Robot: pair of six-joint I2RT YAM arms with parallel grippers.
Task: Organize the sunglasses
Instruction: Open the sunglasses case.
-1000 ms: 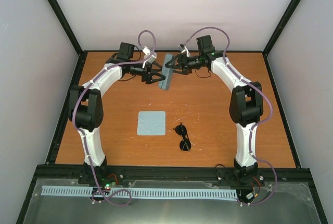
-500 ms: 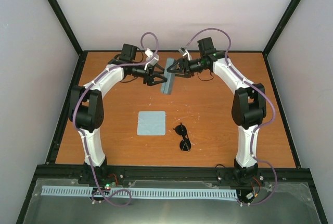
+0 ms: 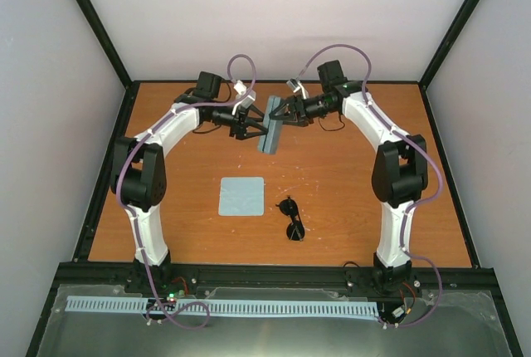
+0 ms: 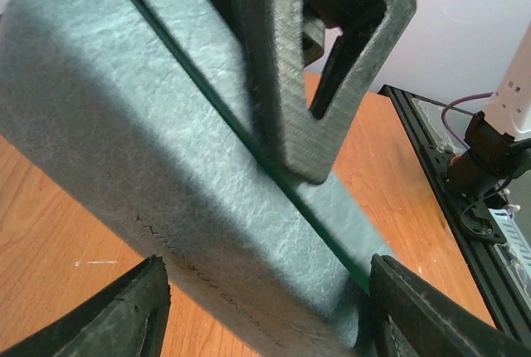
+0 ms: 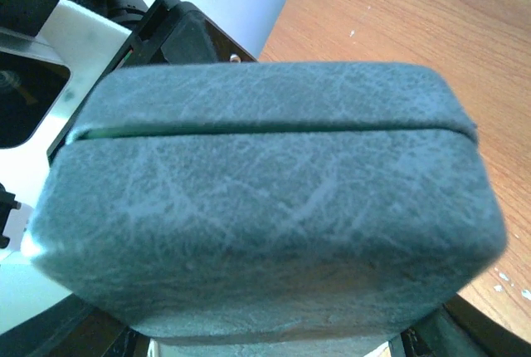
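Note:
The grey-blue case [image 3: 270,129] is closed, a thin green seam showing, and sits tilted at the back middle of the table between both grippers. My left gripper [image 3: 253,127] has its jaws wide across the case's lower end [image 4: 207,166], both fingertips touching it. My right gripper [image 3: 280,114] is shut on the case's other end, which fills the right wrist view [image 5: 265,207]; one of its fingers [image 4: 282,83] lies beside the seam. The small black sunglasses [image 3: 291,218] lie folded on the table near the front, far from both grippers.
A pale blue square cloth [image 3: 241,196] lies flat just left of the sunglasses. The orange table [image 3: 348,174] is bordered by a black frame and grey walls on three sides.
Both grippers and the case have shifted slightly right and toward the front. The sunglasses and cloth have not moved.

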